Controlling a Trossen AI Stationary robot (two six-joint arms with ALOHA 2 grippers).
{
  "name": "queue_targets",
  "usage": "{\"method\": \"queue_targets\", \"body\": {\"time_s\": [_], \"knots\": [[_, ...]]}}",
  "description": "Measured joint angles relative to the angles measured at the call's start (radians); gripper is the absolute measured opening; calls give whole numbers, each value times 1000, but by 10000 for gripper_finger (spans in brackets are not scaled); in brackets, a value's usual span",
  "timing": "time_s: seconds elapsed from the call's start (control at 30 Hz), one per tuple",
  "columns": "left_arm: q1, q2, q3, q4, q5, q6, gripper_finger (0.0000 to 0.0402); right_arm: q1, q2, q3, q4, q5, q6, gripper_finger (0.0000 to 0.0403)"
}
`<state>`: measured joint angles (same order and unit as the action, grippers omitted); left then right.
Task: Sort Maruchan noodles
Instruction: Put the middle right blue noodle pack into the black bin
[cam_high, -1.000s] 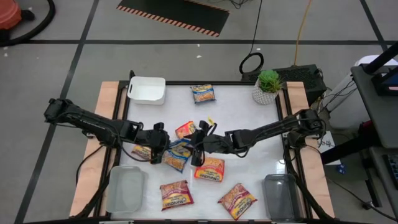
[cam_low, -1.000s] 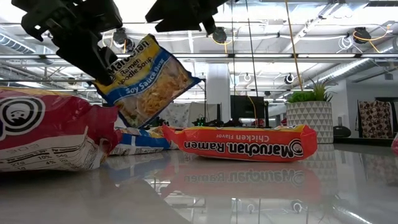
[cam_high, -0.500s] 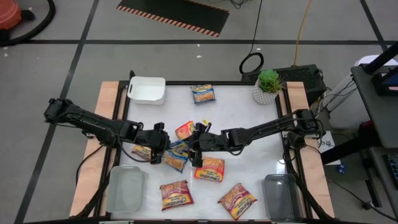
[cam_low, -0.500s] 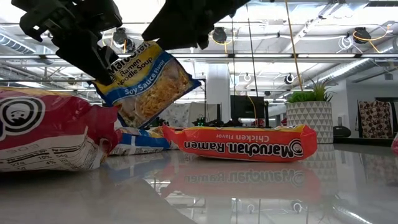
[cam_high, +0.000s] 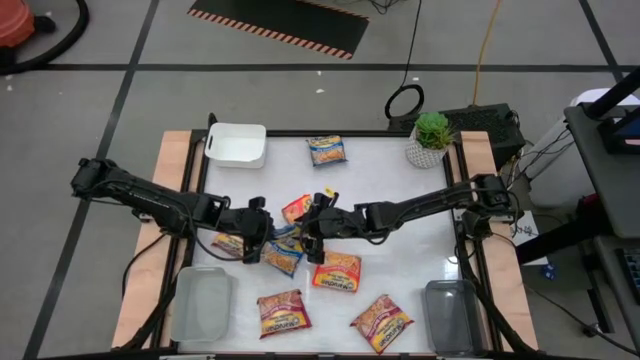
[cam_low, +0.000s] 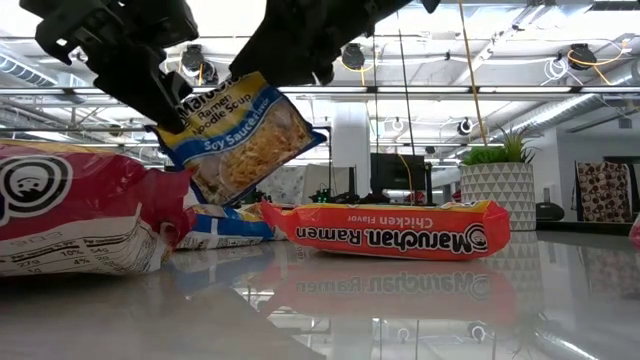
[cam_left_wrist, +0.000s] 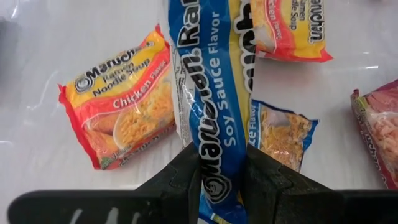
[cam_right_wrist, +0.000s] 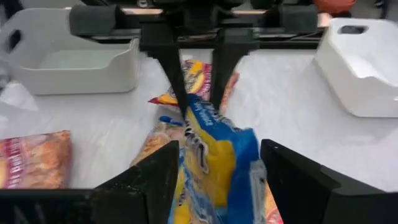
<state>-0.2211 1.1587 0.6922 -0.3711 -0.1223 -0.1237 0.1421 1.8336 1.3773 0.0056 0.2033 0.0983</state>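
My left gripper (cam_high: 262, 238) (cam_left_wrist: 222, 158) is shut on a blue soy-sauce Maruchan packet (cam_high: 284, 252) (cam_low: 235, 135), which is held above the table's middle. My right gripper (cam_high: 311, 228) (cam_right_wrist: 217, 152) is open and reaches in from the right. Its fingers stand on either side of the blue packet's free end (cam_right_wrist: 214, 155), and I cannot tell whether they touch it. Flat on the table lie an orange-red chicken packet (cam_high: 337, 270) (cam_low: 385, 230), another (cam_high: 298, 208), a dark red one (cam_high: 283, 312), one at the far edge (cam_high: 327, 150) and one near the front (cam_high: 381, 322). My left gripper pinches the blue packet between its two fingers at one short end (cam_left_wrist: 219, 186), by the printed logo. The fingers come slanting down from the table's left. The packet is lifted clear and hangs tilted below the fingers (cam_low: 150, 85), with its length running away from them.
A white bin (cam_high: 237, 145) stands at the far left corner. Clear bins sit at the near left (cam_high: 203, 305) and near right (cam_high: 450, 315). A potted plant (cam_high: 430, 140) is at the far right. Another blue packet (cam_left_wrist: 283, 134) lies under the lifted one.
My right gripper has come down a little, with hardly any move across the table, and its open fingers flank the blue packet. My left gripper has kept the packet lifted in about the same place.
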Motion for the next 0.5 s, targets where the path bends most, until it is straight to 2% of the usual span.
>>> {"method": "queue_targets", "body": {"time_s": [0.23,0.5], "knots": [[0,0,0,37,0,24,93,-1,0,0,-7,-25,-6,211],[0,0,0,37,-1,24,93,-3,0,0,-75,-25,-4,144]]}}
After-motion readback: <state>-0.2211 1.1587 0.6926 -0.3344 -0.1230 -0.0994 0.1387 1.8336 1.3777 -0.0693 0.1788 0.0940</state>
